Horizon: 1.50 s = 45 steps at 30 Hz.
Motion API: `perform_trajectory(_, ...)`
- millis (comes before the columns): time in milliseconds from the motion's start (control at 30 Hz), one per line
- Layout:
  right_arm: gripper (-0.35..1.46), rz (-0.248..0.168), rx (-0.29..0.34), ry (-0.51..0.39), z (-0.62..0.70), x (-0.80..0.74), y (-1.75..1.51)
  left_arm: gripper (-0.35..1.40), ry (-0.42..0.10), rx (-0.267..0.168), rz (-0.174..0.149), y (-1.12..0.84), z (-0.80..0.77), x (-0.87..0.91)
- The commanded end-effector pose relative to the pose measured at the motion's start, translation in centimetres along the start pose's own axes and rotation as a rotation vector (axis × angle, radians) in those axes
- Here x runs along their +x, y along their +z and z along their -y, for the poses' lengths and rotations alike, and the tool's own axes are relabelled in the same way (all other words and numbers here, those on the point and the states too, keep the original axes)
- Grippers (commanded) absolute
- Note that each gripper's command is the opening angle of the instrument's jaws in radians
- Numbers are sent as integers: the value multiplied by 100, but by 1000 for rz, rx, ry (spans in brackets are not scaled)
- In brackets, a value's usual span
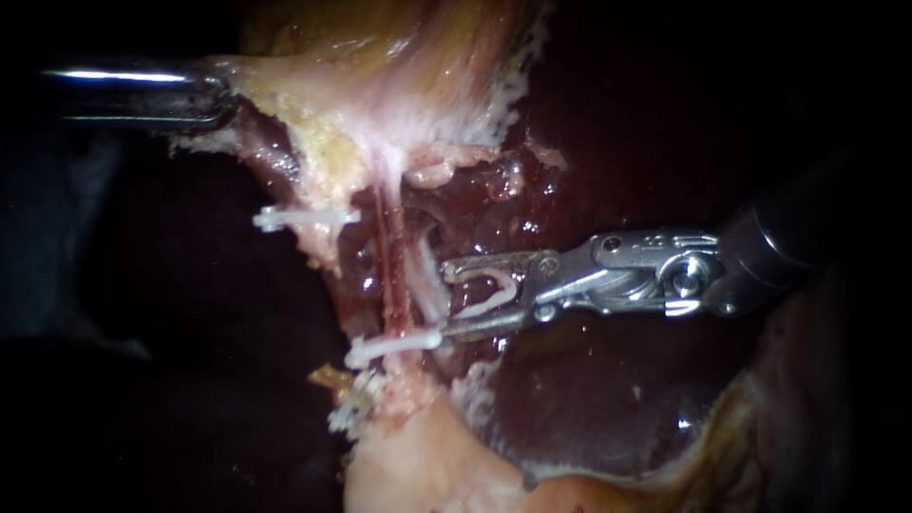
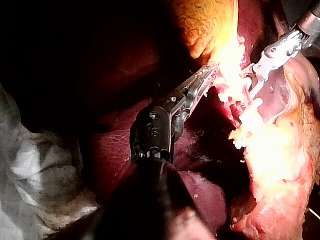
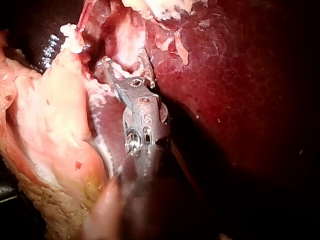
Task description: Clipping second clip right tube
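Note:
My right instrument (image 1: 446, 301) comes in from the right, its jaws standing apart with a white open clip (image 1: 486, 290) carried between them. The jaw tips sit at the pale right tube (image 1: 427, 277), which runs beside a reddish tube (image 1: 385, 256). A white clip (image 1: 391, 346) crosses the tubes just below the lower jaw. My left instrument (image 1: 220, 100) at the upper left is shut on the pale gallbladder tissue (image 1: 380, 85), holding it taut. In the right wrist view the right instrument (image 3: 125, 65) straddles pale tissue (image 3: 127, 42).
Another white clip (image 1: 304, 218) sits on tissue left of the tubes, and a third (image 1: 351, 408) lies lower down. Dark red liver (image 1: 589, 399) lies under and around the right instrument. Pale fatty tissue (image 1: 427, 465) fills the bottom centre. A whitish cloth (image 2: 30, 165) lies beside the left shaft.

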Motion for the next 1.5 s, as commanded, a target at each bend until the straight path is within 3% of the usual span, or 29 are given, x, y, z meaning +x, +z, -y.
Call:
perform_trajectory(33,44,0,0,0,0,0,0,-35,0,0,0,0,0,0)
perform_trajectory(400,44,0,11,11,14,11,-12,-35,1,0,0,0,0,-1)
perform_trajectory(867,44,4,65,62,56,64,-34,-35,2,0,0,1,1,-2)
perform_trajectory(1033,44,-5,55,66,59,73,-29,-35,2,1,0,1,1,-2)
perform_trajectory(1500,45,-12,49,67,59,78,-12,-35,2,1,-1,2,1,-3)
